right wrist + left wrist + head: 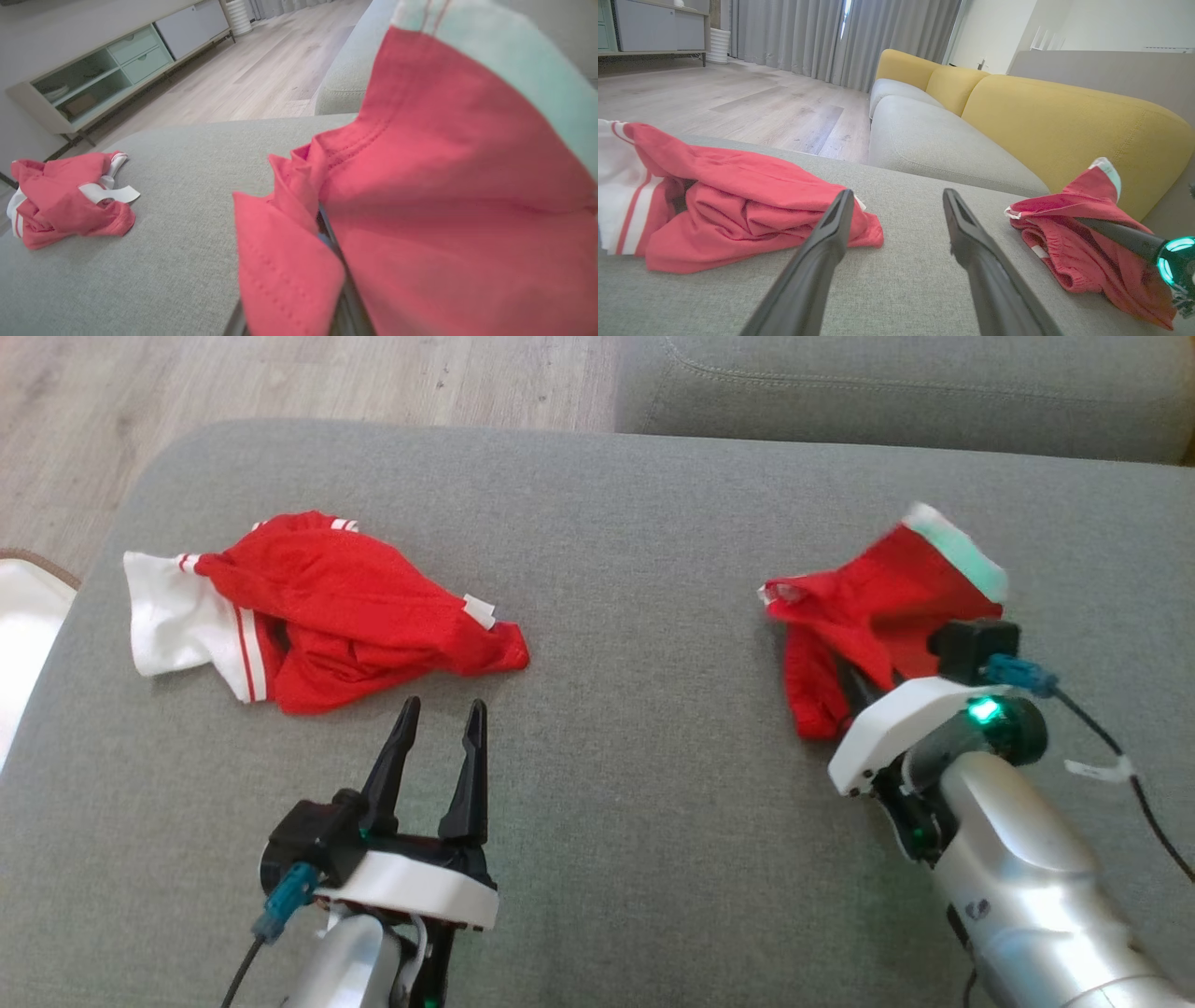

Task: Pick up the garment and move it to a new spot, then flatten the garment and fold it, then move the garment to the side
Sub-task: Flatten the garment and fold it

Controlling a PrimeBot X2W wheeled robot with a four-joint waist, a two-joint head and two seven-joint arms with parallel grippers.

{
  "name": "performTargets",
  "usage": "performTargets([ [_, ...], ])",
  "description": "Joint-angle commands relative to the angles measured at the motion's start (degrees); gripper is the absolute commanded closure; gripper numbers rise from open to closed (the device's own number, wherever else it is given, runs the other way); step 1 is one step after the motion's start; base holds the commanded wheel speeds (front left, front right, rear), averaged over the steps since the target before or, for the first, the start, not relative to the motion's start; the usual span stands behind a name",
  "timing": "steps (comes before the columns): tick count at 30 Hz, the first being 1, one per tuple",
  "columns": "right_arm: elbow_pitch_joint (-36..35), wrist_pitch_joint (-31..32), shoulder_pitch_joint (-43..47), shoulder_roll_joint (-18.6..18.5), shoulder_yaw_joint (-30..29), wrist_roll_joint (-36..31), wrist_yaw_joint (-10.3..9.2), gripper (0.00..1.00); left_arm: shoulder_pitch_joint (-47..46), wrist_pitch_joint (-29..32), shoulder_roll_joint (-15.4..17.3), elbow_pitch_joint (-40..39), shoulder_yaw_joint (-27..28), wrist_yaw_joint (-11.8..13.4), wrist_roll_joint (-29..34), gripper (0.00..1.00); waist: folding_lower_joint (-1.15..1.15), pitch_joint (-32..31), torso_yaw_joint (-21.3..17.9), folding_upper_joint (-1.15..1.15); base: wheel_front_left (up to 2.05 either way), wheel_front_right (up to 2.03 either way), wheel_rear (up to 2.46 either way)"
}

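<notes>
A red garment with a pale band (pixel 868 607) is bunched up at the right of the grey cushion (pixel 635 803). My right gripper (pixel 854 689) is shut on it, with the fingers buried in the cloth. Its banded corner stands raised in the left wrist view (pixel 1064 252), and red cloth (pixel 444 186) drapes close over the lens in the right wrist view. A second red and white garment (pixel 327 616) lies crumpled at the left (pixel 728 205) (pixel 60 196). My left gripper (pixel 444 705) is open just in front of it, with nothing between its fingers (pixel 897 193).
The cushion's left edge drops to wood floor (pixel 280 373), with a white rug corner (pixel 23 616) beside it. A second grey seat (pixel 887 383) lies beyond the far edge, and yellow backrests (pixel 1064 121) rise to the right. A low cabinet (pixel 93 79) stands across the room.
</notes>
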Motion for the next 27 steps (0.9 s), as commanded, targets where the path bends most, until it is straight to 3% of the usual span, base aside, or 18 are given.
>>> performTargets([
  [1,-1.0,-1.1,-2.5,1.0,2.0,0.6,-0.04,1.00,-1.6,-0.5,0.4,-1.4,1.6,0.2,-0.2,0.00,0.00,0.1,0.0,0.00,0.00,0.00,0.00],
  [11,4.7,-1.2,-4.4,1.7,10.5,1.9,-0.04,1.00,-1.9,-0.5,0.4,-1.6,1.9,0.4,-0.5,0.00,0.00,0.7,-0.5,0.00,0.00,0.00,0.00],
  [12,5.5,-1.4,-4.7,1.7,11.4,1.6,-0.04,0.82,-2.0,-0.5,0.4,-1.6,1.8,0.5,-0.5,0.00,0.00,0.8,-0.6,0.00,0.00,0.00,0.00],
  [13,6.2,-1.8,-5.0,1.7,12.0,1.5,-0.04,0.18,-2.1,-0.5,0.4,-1.6,1.8,0.5,-0.6,0.00,0.00,0.8,-0.7,0.00,0.00,0.00,0.00],
  [14,6.9,-2.0,-5.1,1.8,12.4,1.7,-0.04,0.00,-2.1,-0.5,0.4,-1.7,1.8,0.5,-0.6,0.00,0.00,0.9,-0.8,0.00,0.00,0.00,0.00],
  [22,9.0,-5.1,-6.4,2.2,16.7,2.2,-0.04,0.00,-2.2,-0.5,0.4,-1.7,2.6,0.6,-0.3,0.00,0.00,0.0,-2.8,0.00,0.00,0.00,0.00],
  [27,6.9,-7.8,-7.2,0.4,15.3,3.5,-0.04,0.00,-2.1,-0.5,0.4,-2.5,3.6,0.5,0.2,0.00,0.00,-1.2,-4.9,0.00,0.00,0.00,0.00],
])
